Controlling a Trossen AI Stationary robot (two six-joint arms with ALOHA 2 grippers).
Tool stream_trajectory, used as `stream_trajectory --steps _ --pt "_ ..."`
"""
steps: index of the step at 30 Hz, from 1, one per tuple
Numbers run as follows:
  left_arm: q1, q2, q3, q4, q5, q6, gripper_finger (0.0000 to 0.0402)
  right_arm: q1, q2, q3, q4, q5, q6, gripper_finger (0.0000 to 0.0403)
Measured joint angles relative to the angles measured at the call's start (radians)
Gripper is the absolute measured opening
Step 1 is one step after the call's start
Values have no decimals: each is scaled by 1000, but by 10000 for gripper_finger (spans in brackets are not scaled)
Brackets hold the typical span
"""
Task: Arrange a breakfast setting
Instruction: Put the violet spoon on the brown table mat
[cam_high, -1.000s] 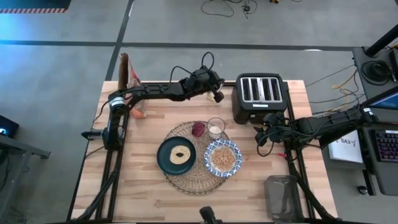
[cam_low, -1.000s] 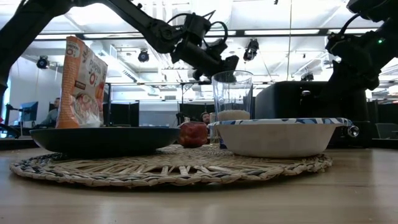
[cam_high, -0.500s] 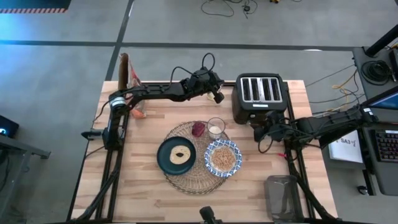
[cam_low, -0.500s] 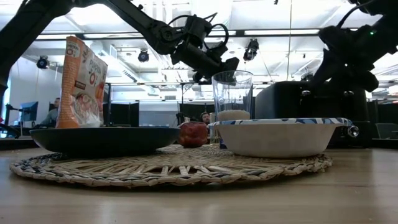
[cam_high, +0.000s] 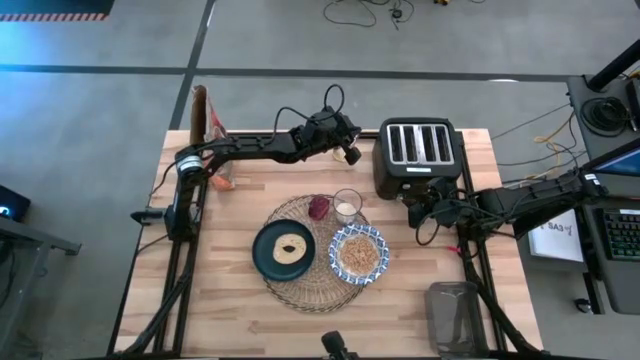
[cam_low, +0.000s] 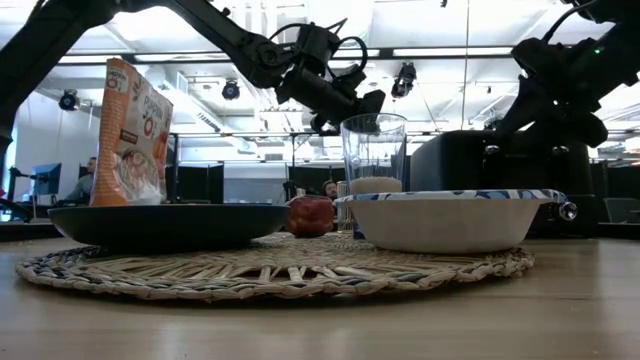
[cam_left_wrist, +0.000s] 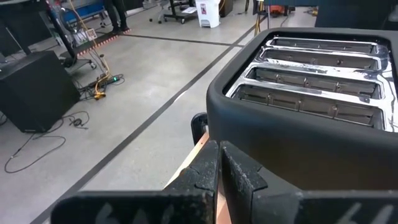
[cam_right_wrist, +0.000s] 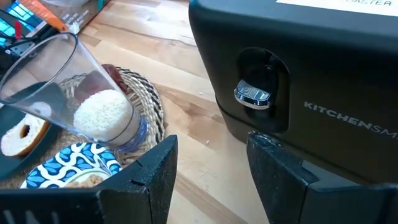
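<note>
- Right gripper (cam_right_wrist: 208, 168), fingers spread and empty, faces the toaster (cam_high: 418, 155) lever (cam_right_wrist: 251, 94), likely to press it.
- Placemat (cam_high: 305, 285) at the table's (cam_high: 230, 310) centre carries plate (cam_high: 268, 262) with bagel (cam_high: 291, 248), cereal-filled bowl (cam_high: 359, 254), glass (cam_high: 347, 206).
- Left gripper (cam_high: 351, 155), pinched closed, hovers by the far edge beside the toaster.

One camera looks straight down on the whole bench (cam_high: 240, 290). Another sits at bench-top level, close to the woven placemat (cam_low: 280, 265), facing the room. The left wrist camera looks past its shut pincer (cam_left_wrist: 219, 168) at the toaster (cam_left_wrist: 311, 118) close ahead; the right wrist camera shares that toaster, just beyond its own spread pincer (cam_right_wrist: 211, 162).
</note>
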Motion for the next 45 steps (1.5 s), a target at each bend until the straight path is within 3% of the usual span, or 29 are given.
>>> stream_trajectory --steps 27,32,37,43,45 --pt "0 0 0 -7 -6 -5 0 0 0 0 0 0 -3 183" --pt "-2 2 0 -94 -110 -2 0 0 0 0 0 0 -3 183" --pt "-6 -1 -1 -134 -112 -3 0 0 0 0 0 0 -3 183" --pt "-24 -5 0 -187 42 -5 0 0 0 0 0 -1 -3 183" --pt "-32 -12 0 -205 28 1 0 0 0 0 0 -1 -3 183"
